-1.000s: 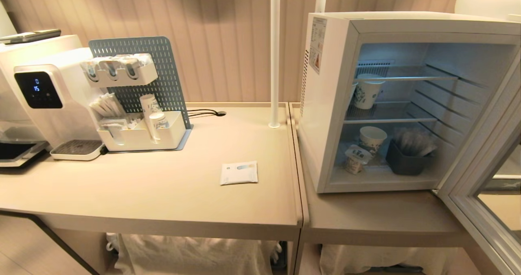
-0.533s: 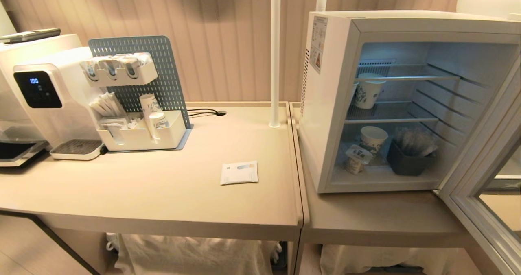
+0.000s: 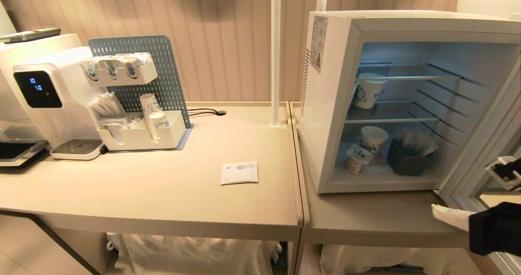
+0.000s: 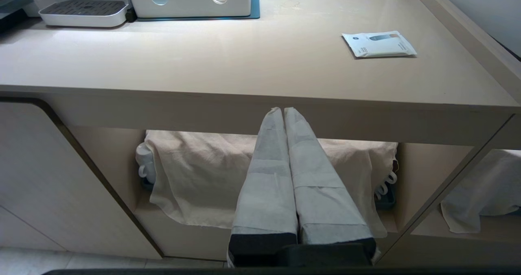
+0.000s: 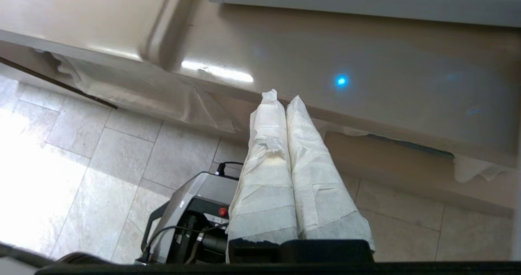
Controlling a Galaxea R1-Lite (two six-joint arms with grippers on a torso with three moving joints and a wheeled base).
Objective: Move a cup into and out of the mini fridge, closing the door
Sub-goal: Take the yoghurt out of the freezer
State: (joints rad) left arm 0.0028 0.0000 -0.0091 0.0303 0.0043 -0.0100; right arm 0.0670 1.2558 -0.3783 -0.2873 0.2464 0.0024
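Beige desk [image 3: 163,193], mini fridge [image 3: 333,104] open. Our right hand [image 3: 441,213] pinched shut, empty. Yogurt cup [image 3: 356,159] looks light, crushable; we'd grip sidewall below rim.

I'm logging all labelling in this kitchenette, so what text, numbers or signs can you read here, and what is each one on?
"10" above "50": lit digits on the coffee machine's dark display.
Sticker on the mini fridge's side: printed, too small to read.
The cup's lid: dark print, unreadable.
Flat sachet on the counter: print too small to read.
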